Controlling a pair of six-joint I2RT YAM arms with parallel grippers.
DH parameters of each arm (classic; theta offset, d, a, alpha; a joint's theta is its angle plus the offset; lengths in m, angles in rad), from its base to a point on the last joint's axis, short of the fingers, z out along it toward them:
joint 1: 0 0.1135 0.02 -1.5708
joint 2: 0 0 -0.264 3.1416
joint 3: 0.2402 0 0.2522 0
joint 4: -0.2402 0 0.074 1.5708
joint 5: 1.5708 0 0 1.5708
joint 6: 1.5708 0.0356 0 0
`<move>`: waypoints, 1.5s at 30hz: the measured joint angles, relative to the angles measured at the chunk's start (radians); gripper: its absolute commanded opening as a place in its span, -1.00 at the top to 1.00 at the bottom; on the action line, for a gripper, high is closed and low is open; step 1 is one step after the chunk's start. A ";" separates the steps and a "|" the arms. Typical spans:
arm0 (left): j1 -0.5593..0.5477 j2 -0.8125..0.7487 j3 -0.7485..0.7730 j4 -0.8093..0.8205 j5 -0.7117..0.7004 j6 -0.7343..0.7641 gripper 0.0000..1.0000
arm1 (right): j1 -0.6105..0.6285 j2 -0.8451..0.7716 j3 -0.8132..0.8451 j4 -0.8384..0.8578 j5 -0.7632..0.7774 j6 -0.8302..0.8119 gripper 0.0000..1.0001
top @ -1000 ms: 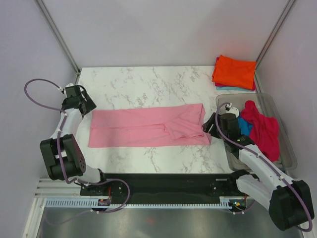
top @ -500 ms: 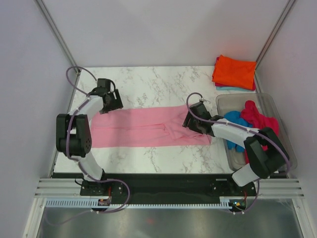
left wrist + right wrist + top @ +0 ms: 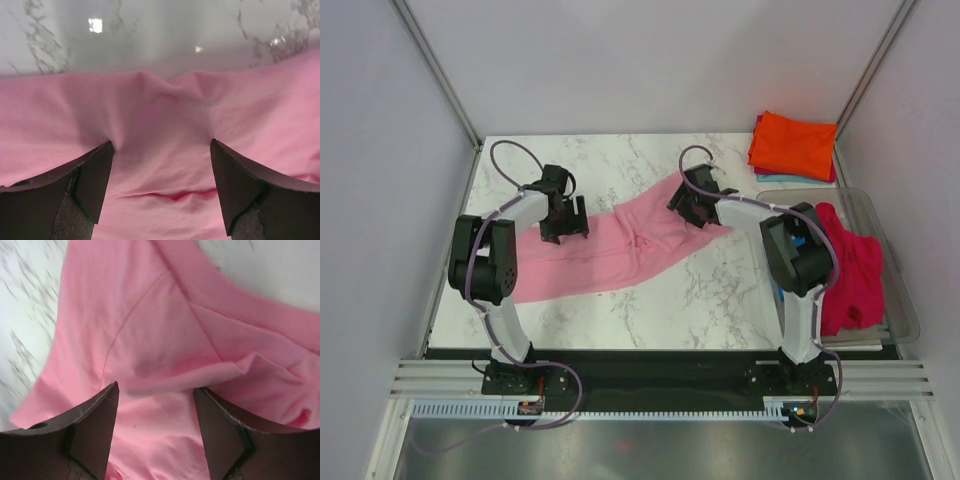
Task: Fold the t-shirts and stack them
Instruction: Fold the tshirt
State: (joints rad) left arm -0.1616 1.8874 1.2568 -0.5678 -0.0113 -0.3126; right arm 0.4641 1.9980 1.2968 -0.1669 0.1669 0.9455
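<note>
The light pink t-shirt [image 3: 620,250] lies slanted across the marble table, its right end pulled toward the back and its middle wrinkled. My left gripper [image 3: 565,215] is down on its far left part, open, with both fingers pressed into the pink t-shirt [image 3: 160,100] and a ridge of cloth bunched between them [image 3: 161,143]. My right gripper [image 3: 692,205] is down on the shirt's far right end, also open, its jaws astride a loose fold of the pink t-shirt [image 3: 150,315] [image 3: 156,386]. A folded orange t-shirt [image 3: 795,145] lies on a pale blue one [image 3: 775,178] at the back right.
A clear plastic bin [image 3: 902,300] stands at the right edge with a crumpled crimson-pink t-shirt [image 3: 850,265] in it. The right arm's upper links rise beside the bin's near left corner. Grey walls and metal posts close in the table's sides.
Both arms swung in from the table's sides onto the shirt's far edge. The shirt, flat and level before, now lies slanted with its right end drawn back and left.
</note>
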 measured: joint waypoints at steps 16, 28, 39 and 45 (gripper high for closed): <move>-0.196 -0.278 -0.518 0.478 0.523 -0.385 -0.68 | -0.102 0.803 1.205 -0.021 -0.156 -0.101 -0.38; -0.466 -0.195 -0.513 0.643 0.587 -0.610 -0.66 | -0.098 0.846 1.184 0.166 -0.266 -0.090 -0.39; -0.489 -0.441 -0.553 0.301 0.372 -0.543 -0.67 | -0.098 0.718 0.961 0.230 -0.164 -0.056 -0.34; -0.489 -0.647 -0.536 0.139 0.272 -0.494 -0.68 | -0.085 0.644 0.894 0.157 -0.067 -0.090 -0.47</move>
State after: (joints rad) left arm -0.6502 1.2407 0.7212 -0.4286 0.2607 -0.8062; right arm 0.3794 2.6415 2.1910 -0.0101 0.1001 0.8555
